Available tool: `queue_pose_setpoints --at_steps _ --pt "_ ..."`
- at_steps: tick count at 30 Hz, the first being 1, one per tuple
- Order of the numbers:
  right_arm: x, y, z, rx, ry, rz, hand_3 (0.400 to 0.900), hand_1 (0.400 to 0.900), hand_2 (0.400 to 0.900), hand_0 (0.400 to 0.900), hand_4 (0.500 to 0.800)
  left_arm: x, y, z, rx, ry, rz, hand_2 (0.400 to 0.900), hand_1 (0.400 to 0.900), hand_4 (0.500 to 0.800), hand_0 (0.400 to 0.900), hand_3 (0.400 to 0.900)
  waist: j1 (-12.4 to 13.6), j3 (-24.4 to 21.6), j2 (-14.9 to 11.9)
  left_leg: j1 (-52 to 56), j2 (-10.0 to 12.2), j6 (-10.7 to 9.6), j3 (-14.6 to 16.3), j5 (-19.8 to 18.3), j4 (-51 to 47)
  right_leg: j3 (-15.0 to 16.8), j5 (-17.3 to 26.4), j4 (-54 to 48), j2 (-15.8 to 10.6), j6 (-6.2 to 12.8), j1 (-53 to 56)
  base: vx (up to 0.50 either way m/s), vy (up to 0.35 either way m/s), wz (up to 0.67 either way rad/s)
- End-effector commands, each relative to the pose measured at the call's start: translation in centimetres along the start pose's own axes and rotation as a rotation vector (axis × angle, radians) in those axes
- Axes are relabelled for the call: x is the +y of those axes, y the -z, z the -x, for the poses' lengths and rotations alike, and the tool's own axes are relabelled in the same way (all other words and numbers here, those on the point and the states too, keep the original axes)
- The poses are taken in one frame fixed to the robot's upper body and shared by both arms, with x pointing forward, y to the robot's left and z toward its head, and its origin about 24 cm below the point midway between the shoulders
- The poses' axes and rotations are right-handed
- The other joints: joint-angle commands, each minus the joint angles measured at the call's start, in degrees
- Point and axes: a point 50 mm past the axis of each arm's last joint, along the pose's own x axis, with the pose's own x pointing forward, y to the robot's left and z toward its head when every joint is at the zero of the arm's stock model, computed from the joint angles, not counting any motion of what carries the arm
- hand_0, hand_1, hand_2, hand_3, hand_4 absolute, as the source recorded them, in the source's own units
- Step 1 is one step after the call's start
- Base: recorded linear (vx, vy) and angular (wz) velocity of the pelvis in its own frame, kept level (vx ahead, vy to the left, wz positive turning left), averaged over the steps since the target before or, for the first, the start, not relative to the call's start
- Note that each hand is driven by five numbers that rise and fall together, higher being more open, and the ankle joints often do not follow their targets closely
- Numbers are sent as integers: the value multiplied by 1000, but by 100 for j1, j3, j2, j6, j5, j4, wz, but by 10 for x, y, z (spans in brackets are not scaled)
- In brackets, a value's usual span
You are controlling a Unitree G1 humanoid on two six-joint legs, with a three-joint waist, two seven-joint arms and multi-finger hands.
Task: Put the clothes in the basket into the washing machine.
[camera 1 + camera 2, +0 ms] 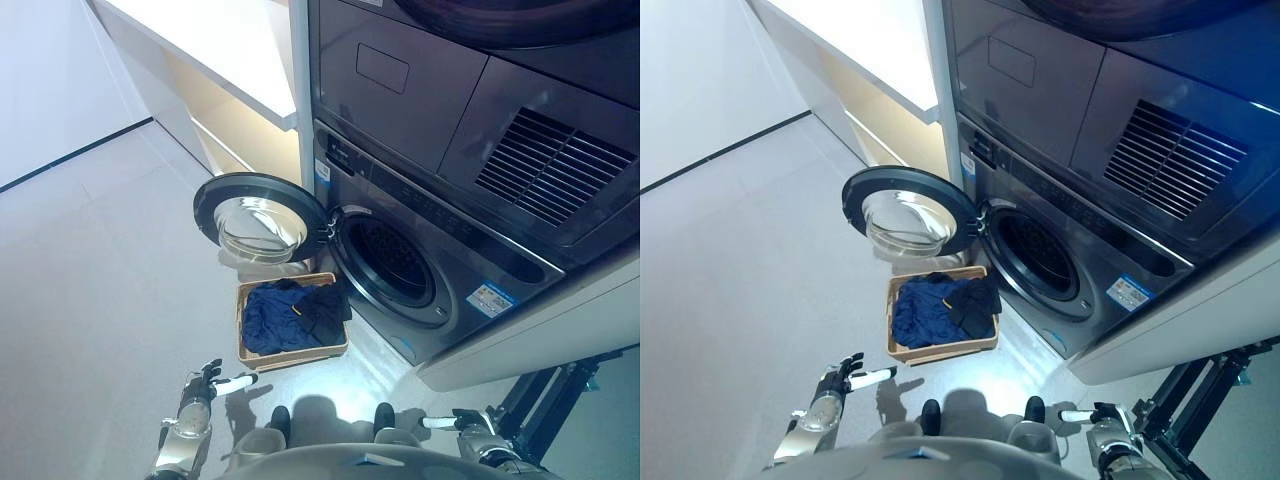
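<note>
Down on the pale grey floor [90,260], a shallow rectangular woven basket of light tan [292,357] sits just in front of the dark grey front-loading washing machine [455,250]. Inside the basket lies a crumpled heap of dark navy clothes [280,315], with a blacker piece [325,318] toward the machine's side; the heap fills most of the basket and rises to about its rim. The machine's round glass-windowed door [260,218] is swung fully open to the left and hangs just above the basket's far edge, and the dark drum opening [395,262] behind it shows no contents that can be made out. A second dark grey appliance with a slatted vent [540,160] is stacked above the machine.

The left robot hand [840,380] hovers well above the floor, near the basket's near left corner but apart from it, fingers spread loosely and one white-tipped finger pointing toward the basket; it holds nothing. The right robot hand [1102,420] shows at the lower right, well apart from the basket, with one white-tipped finger extended; the rest of its fingers cannot be told.

Bare floor stretches wide to the left of the basket. On the right, a white ledge [540,335] and a black metal stand [555,390] crowd that side.
</note>
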Motion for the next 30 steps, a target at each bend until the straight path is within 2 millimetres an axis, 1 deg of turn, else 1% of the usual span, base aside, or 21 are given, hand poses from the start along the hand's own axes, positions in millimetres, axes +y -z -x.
queue_pose_setpoints --at_steps 1,9,15,17,18,21,23,25,27,28,30 --pt "-4 -23 -1 -65 33 42 900 900 900 900 800 19 -37 -5 -155 -80 44 900 900 800 900 900 68 50 -51 -123 -70 135 -222 -591 319 -151 -507 557 181 -63 19 0 0 0" --pt "-5 -22 -1 -61 37 56 900 900 900 900 800 16 -31 -6 -125 -78 18 900 900 800 900 900 56 67 -48 -126 -77 134 -218 -588 301 -168 -505 537 183 -57 20 0 0 0" --pt "-8 -29 -1 -89 50 56 900 900 900 900 800 16 -29 -6 -115 -82 2 900 900 800 900 900 69 135 -31 -201 -88 132 -231 -565 305 -175 -488 544 172 -56 -54 0 0 0" --pt "-10 -40 1 -128 59 35 900 900 900 900 800 17 -28 -7 -107 -85 -15 900 900 800 900 900 72 217 -13 -285 -97 126 -238 -535 305 -177 -468 540 173 -50 -136 -15 4 0" --pt "-10 -41 1 -128 59 35 900 900 900 900 800 17 -28 -7 -107 -85 -15 900 900 800 900 900 72 216 -14 -290 -96 126 -239 -534 306 -177 -467 541 173 -50 -140 -40 4 -1" --pt "-14 -70 5 -229 66 2 900 900 900 900 800 18 -34 -8 -132 -85 -33 900 900 800 900 900 89 405 -1 -614 -129 131 -254 -496 404 -144 -413 580 167 -50 -436 -133 6 -1" --pt "-21 -96 10 -310 87 11 900 900 900 900 800 16 -40 -9 -151 -82 -47 900 900 800 900 900 129 556 11 -914 -158 125 -241 -460 538 -130 -334 604 152 -53 -696 -187 6 -4" --pt "-31 -135 21 -433 125 16 900 900 900 900 800 16 -48 -10 -177 -88 -42 900 900 800 900 900 190 793 35 -1302 -181 115 -233 -439 760 -117 -255 690 130 -69 -1045 -215 7 -2" --pt "-38 -164 32 -516 165 20 900 900 900 900 800 13 -54 -11 -193 -91 -51 900 900 800 900 900 253 966 60 -1609 -182 115 -222 -428 948 -110 -204 767 110 -91 -1297 -163 28 -1" --pt "-40 -183 41 -573 185 26 900 900 900 900 800 12 -57 -11 -202 -97 -61 900 900 800 900 900 285 1096 71 -1791 -184 114 -231 -418 1044 -95 -173 818 103 -97 -1460 -156 27 -1" --pt "-44 -216 59 -671 231 33 900 900 900 900 800 9 -66 -11 -233 -99 -61 900 900 800 900 900 341 1239 84 -2090 -157 103 -243 -386 1164 -79 -135 885 83 -113 -1751 -129 21 0"
